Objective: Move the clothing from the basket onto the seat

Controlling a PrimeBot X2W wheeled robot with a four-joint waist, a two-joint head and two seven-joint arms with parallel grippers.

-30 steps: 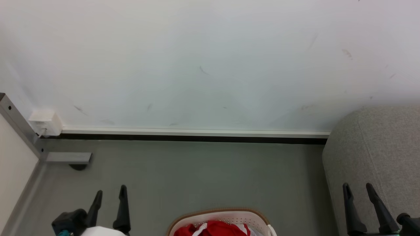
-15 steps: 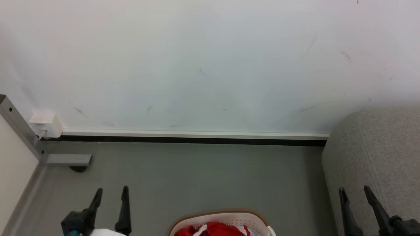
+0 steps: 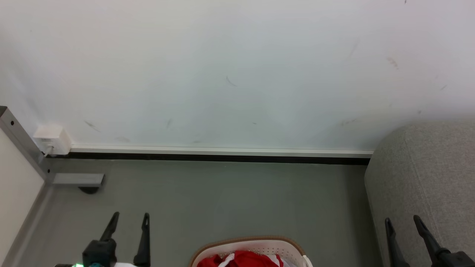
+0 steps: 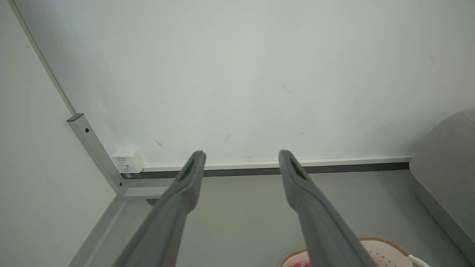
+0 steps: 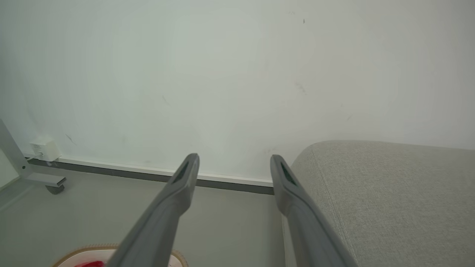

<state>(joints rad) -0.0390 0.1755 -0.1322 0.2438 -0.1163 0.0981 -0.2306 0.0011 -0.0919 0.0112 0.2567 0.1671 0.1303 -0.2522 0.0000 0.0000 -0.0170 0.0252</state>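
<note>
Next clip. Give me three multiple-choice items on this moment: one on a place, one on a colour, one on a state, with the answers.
1. On which side of the basket is the seat?
A. the robot's left
B. the robot's right
C. under it

2. The clothing in the basket is mostly:
A. blue
B. red
C. green

3. The left gripper and right gripper are:
A. both open and empty
B. both shut on clothing
C. left shut on the basket, right open

Answers:
1 B, the grey seat stands at the head view's right edge.
2 B, red fabric with white trim shows inside the basket.
3 A, each wrist view shows the jaws apart with nothing between them.
</note>
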